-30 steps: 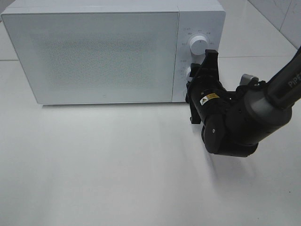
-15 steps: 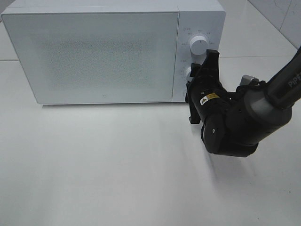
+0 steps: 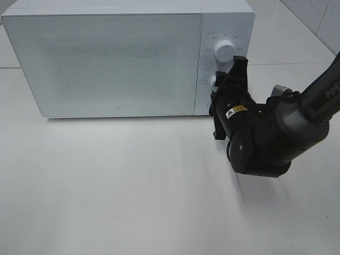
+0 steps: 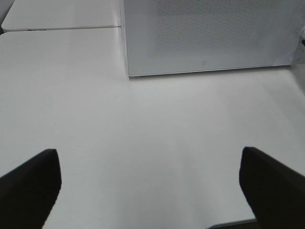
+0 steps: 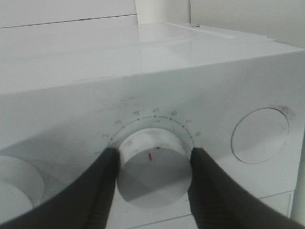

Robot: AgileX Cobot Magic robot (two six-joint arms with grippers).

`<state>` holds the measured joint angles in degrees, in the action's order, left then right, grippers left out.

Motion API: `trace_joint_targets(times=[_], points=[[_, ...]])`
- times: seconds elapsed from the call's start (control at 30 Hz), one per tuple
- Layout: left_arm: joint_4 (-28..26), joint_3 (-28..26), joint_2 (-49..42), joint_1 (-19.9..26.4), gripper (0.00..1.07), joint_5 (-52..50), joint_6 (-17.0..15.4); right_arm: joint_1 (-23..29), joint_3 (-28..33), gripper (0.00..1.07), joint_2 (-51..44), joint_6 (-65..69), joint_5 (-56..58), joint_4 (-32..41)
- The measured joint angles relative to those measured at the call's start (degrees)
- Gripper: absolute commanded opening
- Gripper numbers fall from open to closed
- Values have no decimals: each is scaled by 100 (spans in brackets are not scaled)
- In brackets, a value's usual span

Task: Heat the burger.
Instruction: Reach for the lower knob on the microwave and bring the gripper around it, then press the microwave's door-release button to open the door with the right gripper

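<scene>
The burger is out of view; the white microwave [image 3: 106,58] stands with its door shut. My right gripper [image 3: 225,81] reaches the control panel, and its two black fingers [image 5: 102,183] press on opposite sides of the lower white knob [image 5: 152,179], whose red mark shows between them. The upper knob [image 3: 224,50] is free. My left gripper [image 4: 150,191] is wide open over bare white table, holding nothing, some way in front of the microwave [image 4: 209,38]. It does not show in the exterior high view.
The microwave sits at the back of a white table [image 3: 133,186]. My bulky right arm [image 3: 265,138] lies in front of the panel's right corner. A round recess [image 5: 259,135] sits beside the gripped knob.
</scene>
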<state>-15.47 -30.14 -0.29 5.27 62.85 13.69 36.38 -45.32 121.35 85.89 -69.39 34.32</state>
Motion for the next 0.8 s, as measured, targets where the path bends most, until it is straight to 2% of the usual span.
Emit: trace_joint_targets(times=[0.07, 0.33, 0.6, 0.8], points=[[0, 0, 0, 0, 94, 0, 0, 6, 0, 36, 0, -11, 0, 29], [0, 0, 0, 0, 94, 0, 0, 34, -34, 53, 0, -63, 6, -69], [0, 0, 0, 0, 94, 0, 0, 80, -17, 64, 0, -201, 34, -183], [0, 0, 0, 0, 94, 0, 0, 69, 166, 66, -29, -372, 34, -178]])
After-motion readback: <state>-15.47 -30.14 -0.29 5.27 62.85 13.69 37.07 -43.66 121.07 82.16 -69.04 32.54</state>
